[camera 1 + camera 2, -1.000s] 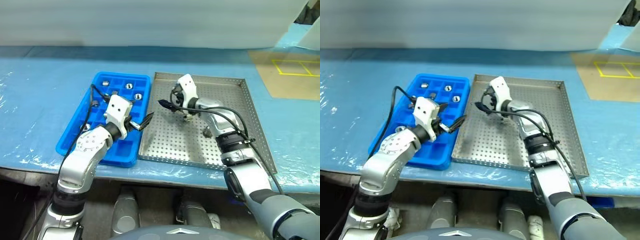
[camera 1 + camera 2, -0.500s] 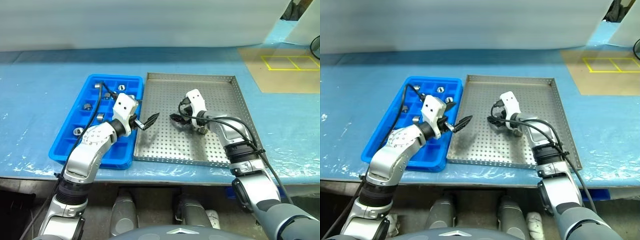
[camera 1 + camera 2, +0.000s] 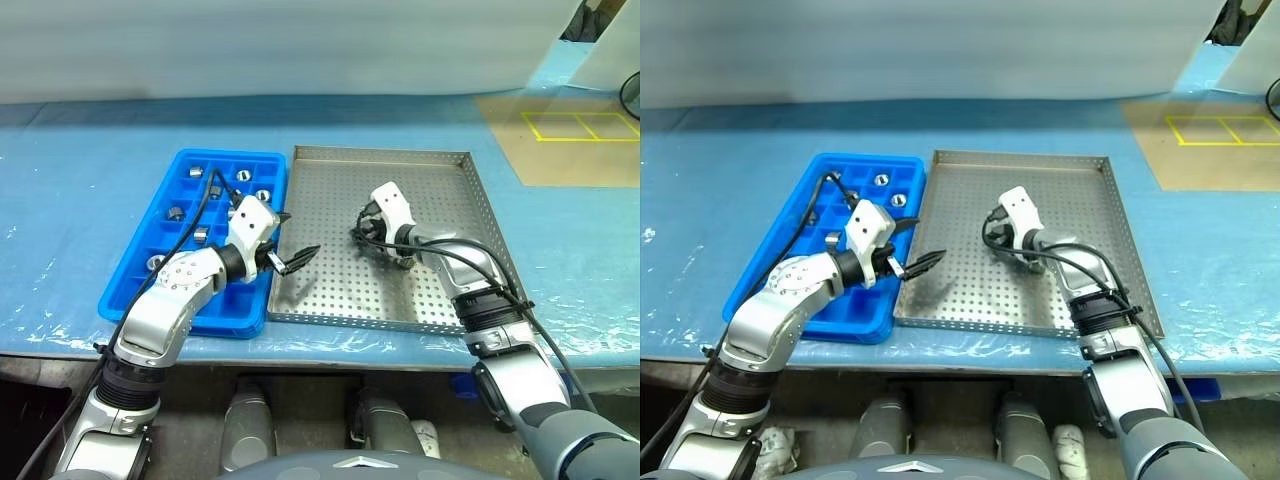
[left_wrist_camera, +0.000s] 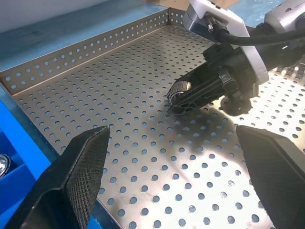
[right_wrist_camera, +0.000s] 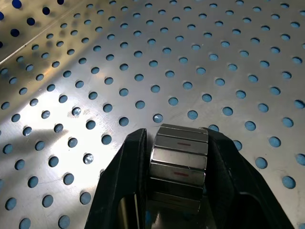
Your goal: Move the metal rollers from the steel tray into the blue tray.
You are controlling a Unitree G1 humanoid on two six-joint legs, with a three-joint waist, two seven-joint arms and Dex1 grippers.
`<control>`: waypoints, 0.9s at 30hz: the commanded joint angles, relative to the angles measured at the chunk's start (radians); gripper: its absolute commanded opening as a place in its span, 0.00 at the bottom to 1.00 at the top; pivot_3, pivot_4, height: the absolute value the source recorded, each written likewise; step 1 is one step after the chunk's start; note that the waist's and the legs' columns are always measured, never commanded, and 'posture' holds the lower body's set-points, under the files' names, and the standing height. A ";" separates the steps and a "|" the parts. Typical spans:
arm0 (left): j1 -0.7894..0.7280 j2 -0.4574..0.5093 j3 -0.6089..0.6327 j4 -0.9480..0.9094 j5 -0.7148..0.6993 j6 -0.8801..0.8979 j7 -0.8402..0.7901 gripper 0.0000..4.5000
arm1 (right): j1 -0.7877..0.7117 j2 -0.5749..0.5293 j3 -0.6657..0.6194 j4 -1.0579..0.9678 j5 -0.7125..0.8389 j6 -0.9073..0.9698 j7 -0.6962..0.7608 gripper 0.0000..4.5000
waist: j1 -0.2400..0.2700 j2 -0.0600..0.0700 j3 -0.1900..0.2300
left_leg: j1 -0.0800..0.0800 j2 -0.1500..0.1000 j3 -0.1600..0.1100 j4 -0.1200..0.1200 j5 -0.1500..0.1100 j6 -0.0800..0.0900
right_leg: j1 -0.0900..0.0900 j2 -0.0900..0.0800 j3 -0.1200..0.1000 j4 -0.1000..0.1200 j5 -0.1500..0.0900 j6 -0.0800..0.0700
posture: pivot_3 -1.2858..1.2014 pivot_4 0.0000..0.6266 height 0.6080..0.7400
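Right claw (image 5: 177, 162) pinching metal roller (image 5: 178, 164) just above steel tray (image 3: 430, 200) floor; left claw (image 4: 176, 176) spread wide near blue tray (image 3: 160, 300).

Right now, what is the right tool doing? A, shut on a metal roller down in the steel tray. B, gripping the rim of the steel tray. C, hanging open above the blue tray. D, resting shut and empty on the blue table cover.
A: the right tool has its two black fingers pressed against both sides of a metal roller, just above the perforated floor of the steel tray.
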 commanded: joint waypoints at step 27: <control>0.494 -0.026 0.188 -0.506 0.015 0.103 0.326 1.00 | -0.282 0.280 0.068 0.276 0.055 -0.329 0.227 0.27 | 0.071 0.000 0.000 | -0.005 0.001 -0.002 -0.003 -0.003 0.004 | -0.003 0.000 -0.004 -0.003 -0.001 -0.002 | 0.69 0.24 1.00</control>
